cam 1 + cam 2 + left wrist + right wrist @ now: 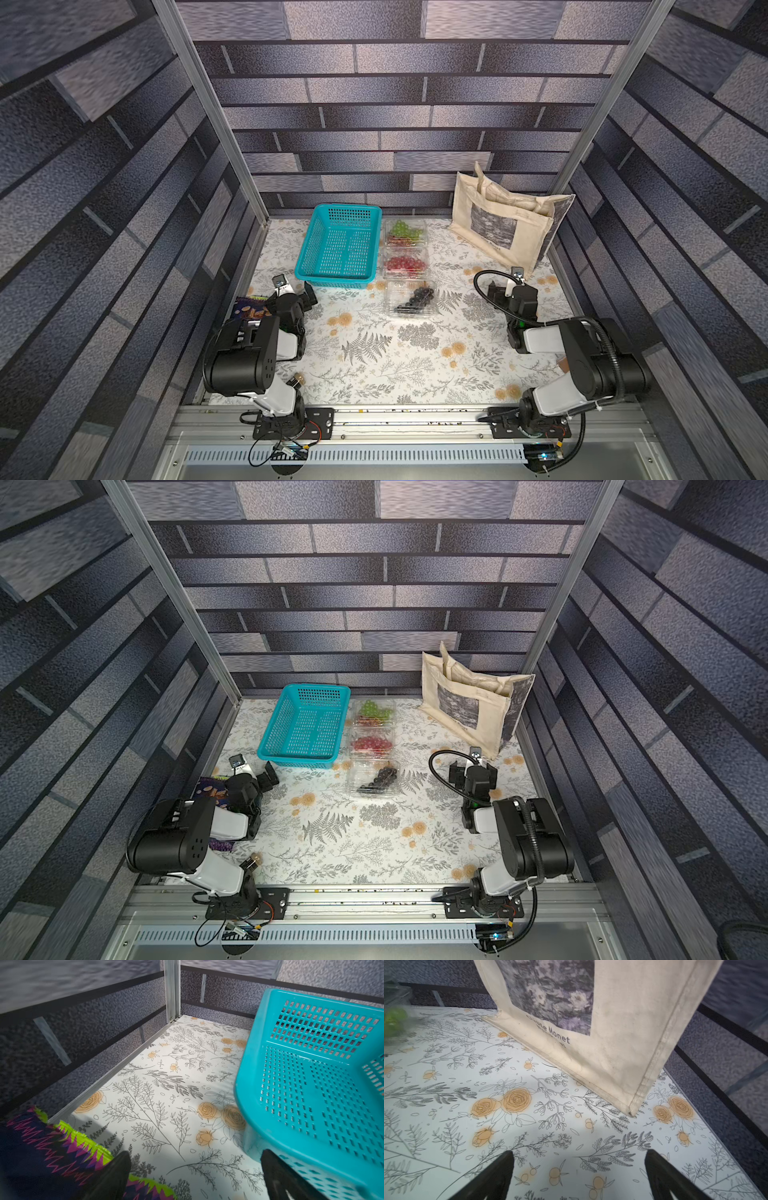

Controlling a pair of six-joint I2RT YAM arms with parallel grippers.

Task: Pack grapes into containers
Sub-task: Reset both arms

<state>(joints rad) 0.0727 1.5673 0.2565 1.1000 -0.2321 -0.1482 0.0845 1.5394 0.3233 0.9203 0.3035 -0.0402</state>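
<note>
Three clear containers stand in a row right of the teal basket (338, 249) in both top views. The far container (404, 232) holds green grapes (401, 227) with some red ones, the middle container (405, 264) red grapes (404, 262), the near container (411, 299) black grapes (419, 296). My left gripper (297, 291) is open and empty by the basket's near left corner; its dark fingertips (120, 1165) frame bare cloth. My right gripper (509, 286) is open and empty, facing the tote bag (505, 224). The green grapes (393, 1020) show blurred at the right wrist view's edge.
The beige tote bag (602, 1022) stands at the back right, close ahead of the right gripper (579, 1165). A colourful snack bag (52, 1147) lies by the left wall under the left arm. The basket (311, 1084) sits beside the left gripper (195, 1167). Enclosure walls ring the flowered tablecloth (395, 353).
</note>
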